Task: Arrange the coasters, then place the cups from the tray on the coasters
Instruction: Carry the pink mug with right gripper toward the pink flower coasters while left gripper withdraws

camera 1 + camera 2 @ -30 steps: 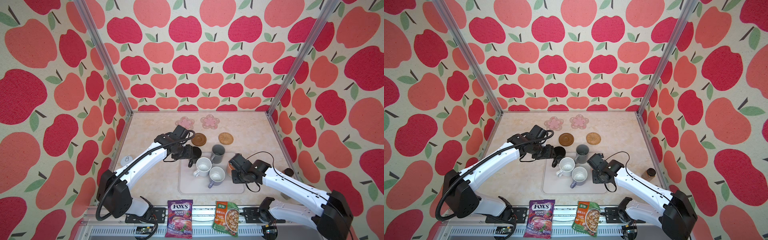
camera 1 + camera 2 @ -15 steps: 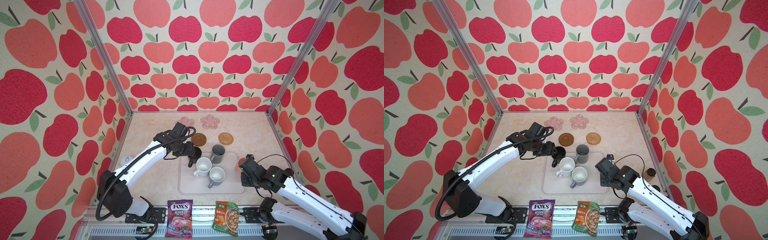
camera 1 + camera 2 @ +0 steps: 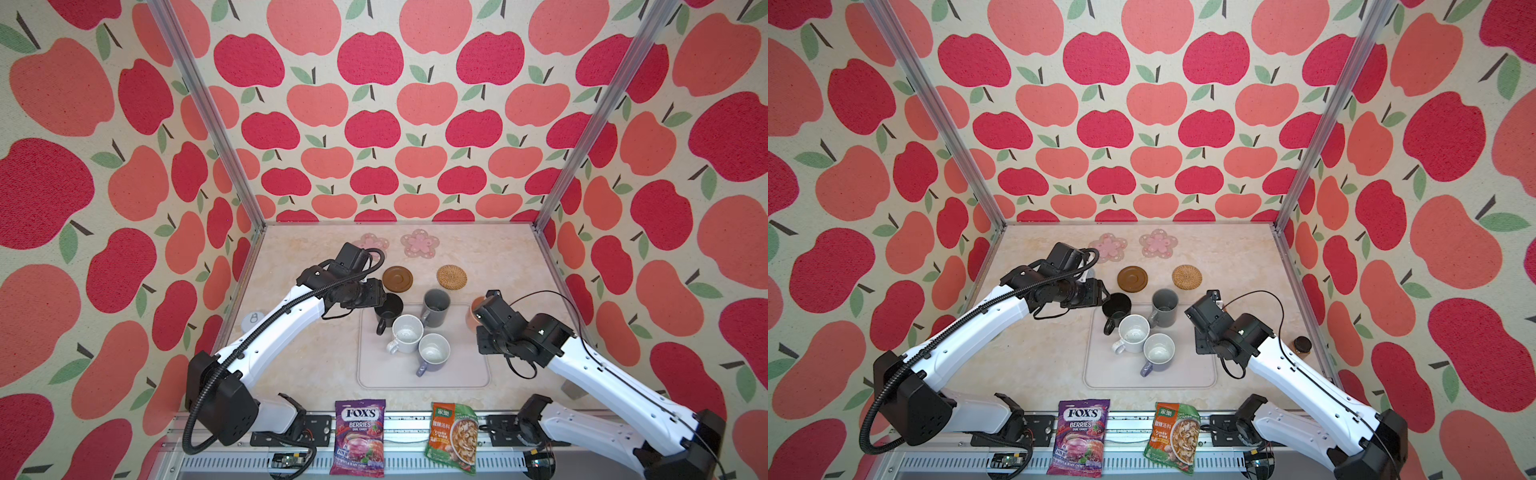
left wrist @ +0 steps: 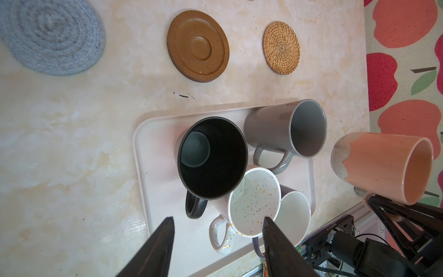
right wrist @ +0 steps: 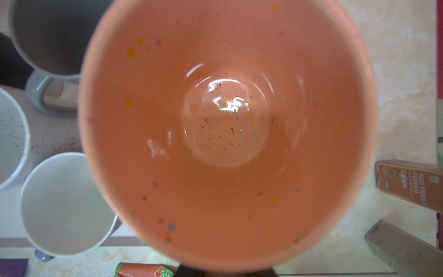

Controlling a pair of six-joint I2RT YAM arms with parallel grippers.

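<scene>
- Top view: shows the right claw (image 3: 478,315) shut on the peach-orange mug (image 3: 471,321), just outside the tray (image 3: 415,376) rim. Shows the left claw (image 3: 384,296) half-spread and empty beside the black mug (image 3: 389,311).
- Left wrist: finds nothing between the spread fingers (image 4: 158,244). Puts the black mug just ahead, pressed against the speckled white mug (image 4: 254,203), with the bare rattan coaster (image 4: 281,47) farther beyond.
- Right wrist: looks straight into the held mug and hides the grip itself.
- Could twist or slip from a thin handle pinch and land off-centre on the small rattan coaster. Could shove the speckled white mug when closing on the black mug.
</scene>
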